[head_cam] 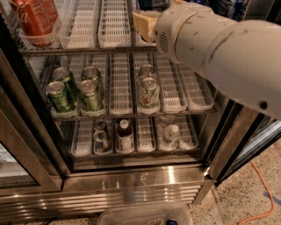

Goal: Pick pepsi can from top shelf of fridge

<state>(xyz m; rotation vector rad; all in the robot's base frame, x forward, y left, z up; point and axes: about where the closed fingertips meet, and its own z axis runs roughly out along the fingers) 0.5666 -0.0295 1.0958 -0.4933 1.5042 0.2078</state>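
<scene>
The fridge [131, 178] stands open in front of me. Its top shelf [115, 26] has white slotted lane trays. A dark blue pepsi can [153, 4] shows only as a sliver at the top edge, just above my gripper [147, 22]. The gripper is at the front of the top shelf, right under that can, and my thick white arm [219, 48] reaches in from the right and hides most of it. More dark blue cans [228, 6] stand at the top right behind the arm. A red Coca-Cola can [33, 19] stands at the shelf's far left.
Green cans [61, 94] and a pale can [149, 92] stand on the middle rack. Small bottles [125, 134] are on the bottom rack. The glass door frame [17, 132] is at left. A clear plastic bin [145, 215] and an orange cable [259, 189] lie on the floor.
</scene>
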